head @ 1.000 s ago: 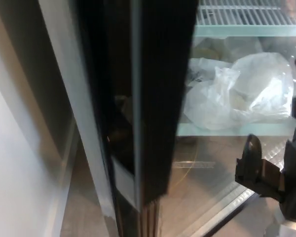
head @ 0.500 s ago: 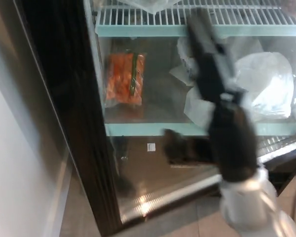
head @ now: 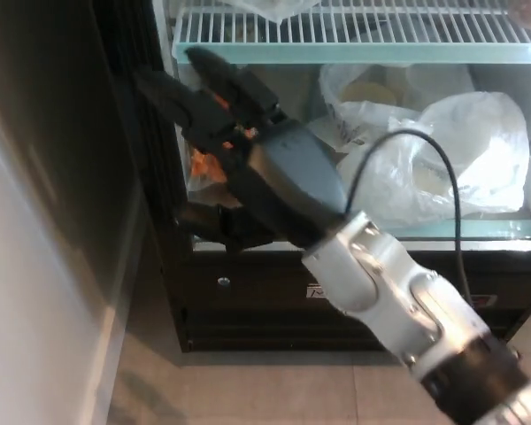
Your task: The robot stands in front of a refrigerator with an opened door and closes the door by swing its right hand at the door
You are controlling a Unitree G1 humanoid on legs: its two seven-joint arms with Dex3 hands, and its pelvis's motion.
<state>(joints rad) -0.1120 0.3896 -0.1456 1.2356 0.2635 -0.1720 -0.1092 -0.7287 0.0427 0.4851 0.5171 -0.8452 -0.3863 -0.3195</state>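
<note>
Right hand [head: 226, 119]: fingers spread, holding nothing, reaching across the glass door [head: 478, 97].
Door: looks flush with the refrigerator frame [head: 164, 221].
Progress: closing apparently done; only arm withdrawal left.
Left hand: unseen.

Pale tiled floor [head: 274, 394] below, with a plain wall [head: 35, 292] at left.

1. I see my right hand [head: 234, 133]: black, with thick fingers [head: 164, 88].
2. Its back carries a smooth grey cover.
3. The forearm [head: 398, 301] is silver-white, jointed, trailing a black cable [head: 425, 142].
</note>
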